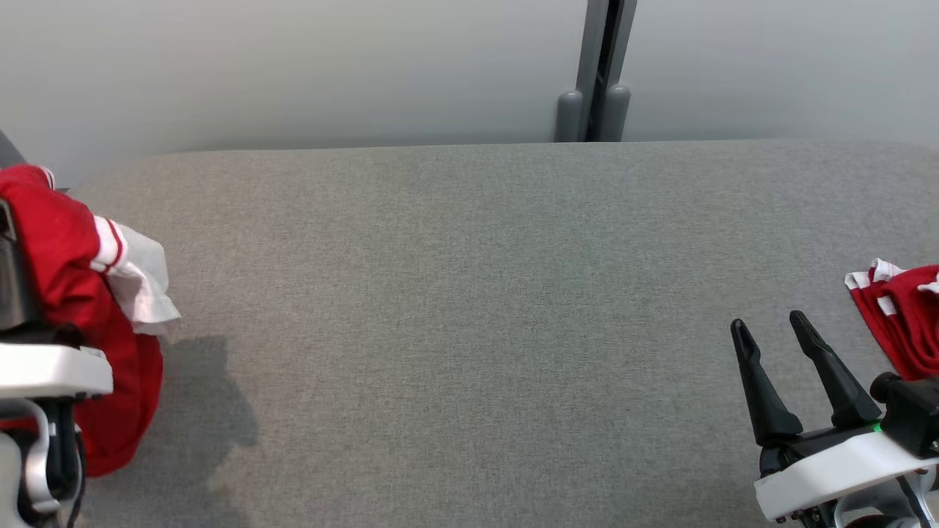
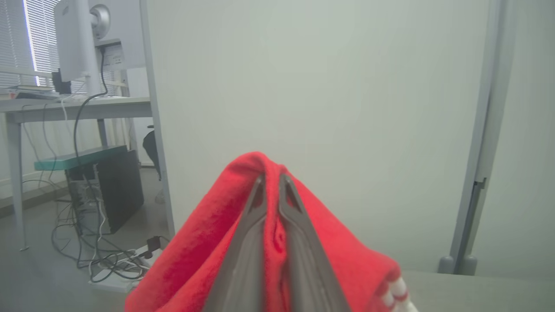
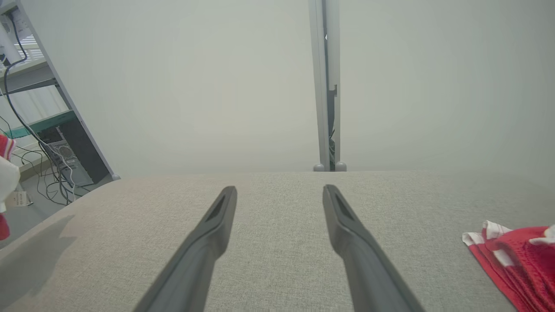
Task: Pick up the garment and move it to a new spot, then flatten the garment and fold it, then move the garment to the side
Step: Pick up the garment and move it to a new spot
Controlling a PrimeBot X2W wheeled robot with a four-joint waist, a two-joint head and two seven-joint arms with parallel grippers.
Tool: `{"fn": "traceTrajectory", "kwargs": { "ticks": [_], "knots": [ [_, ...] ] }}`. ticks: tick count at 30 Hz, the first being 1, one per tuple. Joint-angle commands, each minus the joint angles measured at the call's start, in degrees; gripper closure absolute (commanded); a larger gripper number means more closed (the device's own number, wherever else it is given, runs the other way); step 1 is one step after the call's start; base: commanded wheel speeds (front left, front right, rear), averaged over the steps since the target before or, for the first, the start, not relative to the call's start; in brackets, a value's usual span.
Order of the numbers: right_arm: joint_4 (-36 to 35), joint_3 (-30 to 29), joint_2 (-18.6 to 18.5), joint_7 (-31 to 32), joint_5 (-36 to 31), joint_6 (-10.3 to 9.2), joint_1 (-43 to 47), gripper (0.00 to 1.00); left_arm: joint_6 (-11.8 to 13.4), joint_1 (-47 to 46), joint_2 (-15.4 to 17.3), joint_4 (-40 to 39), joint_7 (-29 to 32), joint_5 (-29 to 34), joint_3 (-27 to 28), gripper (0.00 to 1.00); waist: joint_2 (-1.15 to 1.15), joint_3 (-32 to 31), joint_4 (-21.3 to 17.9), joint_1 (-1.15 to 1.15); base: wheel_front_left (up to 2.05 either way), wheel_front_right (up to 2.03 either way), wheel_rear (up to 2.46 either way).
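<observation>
One step of several is being carried out, by the look of it. The red garment (image 1: pixel 66 249) is being held up off the grey tabletop (image 1: pixel 469 293) at its left edge, and a shadow (image 1: pixel 213 396) is being cast beneath it. The pick-up therefore seems to be in hand, while the move to a new spot, the flattening, the folding and the shift aside are not yet being attempted.

The cloth is being pinched by the left gripper (image 2: pixel 271 177), whose fingers are being pressed together on a ridge of fabric. The right gripper (image 1: pixel 766 323) is being held spread wide and empty above the tabletop at the lower right.

The garment is being shown as soft, fleecy red cloth draping in loose folds, with white stripes and a thin white panel (image 1: pixel 143 286). The tabletop is being seen as flat, coarse woven grey. A second garment (image 1: pixel 906 323), red and white, is lying in layered pleats near the right gripper.
</observation>
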Motion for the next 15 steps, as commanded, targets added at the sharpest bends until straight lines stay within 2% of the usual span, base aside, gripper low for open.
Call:
{"fn": "traceTrajectory", "kwargs": {
  "ticks": [1,5,8,15],
  "knots": [
    [-0.2,-0.2,0.0,0.1,0.0,-0.02,0.6,0.00,1.1,1.8,-0.2,-2.9,0.6,0.6,-0.1,1.00,0.00,-0.6,-0.8,0.00,0.00,0.00,0.00],
    [-0.4,-0.1,0.5,0.3,0.1,-0.02,0.8,0.00,4.2,7.6,-1.0,-12.5,3.0,2.0,-1.0,1.00,0.00,-0.8,-2.6,0.00,0.00,0.00,0.00],
    [-0.6,-0.1,0.8,0.2,0.2,-0.02,0.6,0.00,5.2,9.8,-1.8,-17.1,3.9,2.9,-2.4,1.00,0.00,-0.5,-4.3,0.00,0.00,0.00,0.00],
    [-0.8,0.8,0.9,0.2,0.1,-0.02,-1.2,0.00,4.6,8.8,-3.8,-20.6,5.6,4.6,-8.0,1.00,0.00,1.1,-10.6,0.00,0.00,0.00,0.00]
  ]
}}
